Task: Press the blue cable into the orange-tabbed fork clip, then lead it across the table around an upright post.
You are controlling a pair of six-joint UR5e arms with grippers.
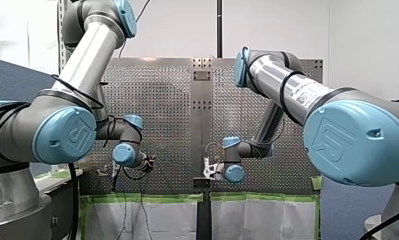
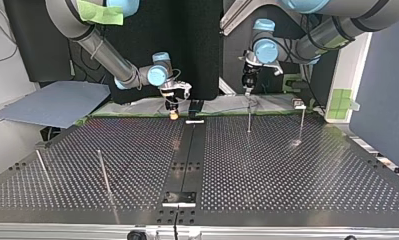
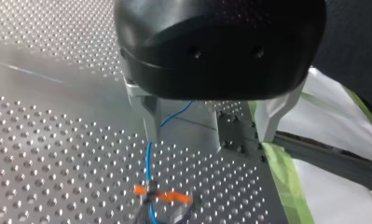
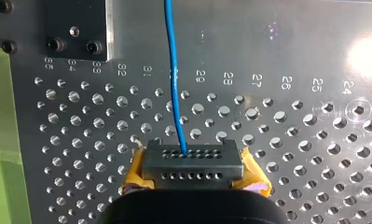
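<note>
Four thin posts break up the perforated table (image 2: 287, 170) in the top view: the far posts (image 2: 249, 119) at the right near the back edge, and the near posts (image 2: 103, 172) at the left, with wide bare plate between the two pairs. Both grippers sit at the back edge, close to the green tape (image 3: 279, 177) that borders it. The left gripper (image 3: 209, 133) hangs just above one far post with its metal fingers (image 3: 151, 119) spread well apart. The blue cable (image 3: 148, 161) comes out just beside one finger, clear of the other, and runs down to the orange-tabbed clip (image 3: 162, 197) ahead of the gripper. How deep it sits in the fork is hard to make out. The right gripper (image 4: 191, 161), with yellow pads (image 4: 254, 175), is low over the table near the middle strip. Its jaws are held apart by a grey block with holes, which the cable runs into, though the contact itself is hidden. In the front view the arms' large joints cover much of the table.
</note>
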